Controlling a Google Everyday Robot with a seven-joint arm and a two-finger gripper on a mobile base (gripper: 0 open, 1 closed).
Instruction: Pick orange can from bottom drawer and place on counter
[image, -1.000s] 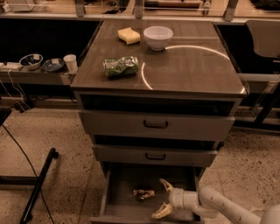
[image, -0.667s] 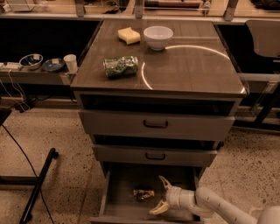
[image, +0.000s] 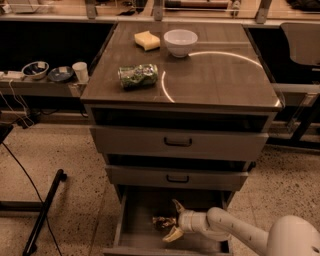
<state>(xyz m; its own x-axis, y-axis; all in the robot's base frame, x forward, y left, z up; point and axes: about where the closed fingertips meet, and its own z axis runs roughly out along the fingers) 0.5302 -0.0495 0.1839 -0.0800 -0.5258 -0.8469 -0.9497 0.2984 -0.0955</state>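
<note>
Tool (image: 171, 220) has edged left inside the bottom drawer (image: 137, 220), fingers spread wide, now right beside the orange can (image: 161, 222).

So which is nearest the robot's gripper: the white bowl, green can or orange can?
The gripper is down in the bottom drawer.
1. The orange can, right beside it.
2. The green can, front left on the counter.
3. The white bowl, at the counter's back.

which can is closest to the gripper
The orange can in the bottom drawer, right by the open gripper; the green can lies up on the counter.
</note>
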